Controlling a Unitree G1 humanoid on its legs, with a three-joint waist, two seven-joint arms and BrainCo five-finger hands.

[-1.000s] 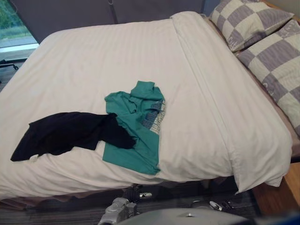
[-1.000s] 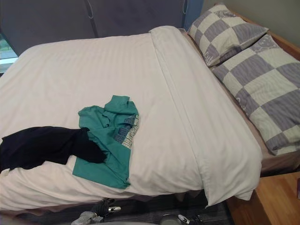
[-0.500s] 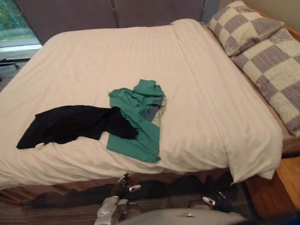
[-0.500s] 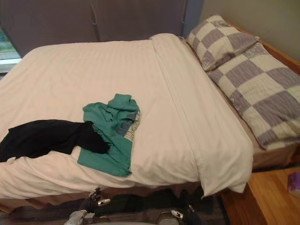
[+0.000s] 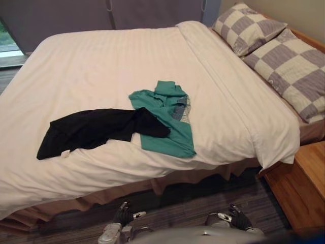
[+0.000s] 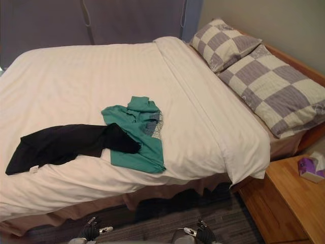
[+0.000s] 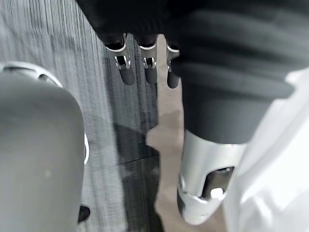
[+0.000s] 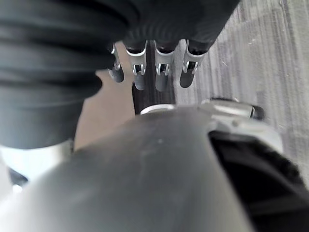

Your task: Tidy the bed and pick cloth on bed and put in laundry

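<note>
Bed (image 5: pixel 45 206): white duvet (image 5: pixel 101 66) spread over the mattress and hanging over the edge nearest me. Two checked pillows (image 5: pixel 284 68) lie side by side at the head end, on my right.

Clothing: a green shirt (image 5: pixel 170 122) lies crumpled on the duvet near the edge closest to me. A black garment (image 5: pixel 91 131) stretches out from it toward my left, one end lying over the shirt. Neither item is in my grasp.

My left hand (image 5: pixel 123 216) hangs low over the dark carpet (image 5: pixel 177 206) beside the bed; its fingers (image 7: pixel 126 72) are straight and hold nothing. My right hand (image 5: pixel 237 219) hangs likewise, its fingers (image 8: pixel 161 75) relaxed and empty.

A wooden nightstand (image 6: pixel 277 208) stands against the bed on my right, with a purple tissue box (image 6: pixel 311 168) on top.
</note>
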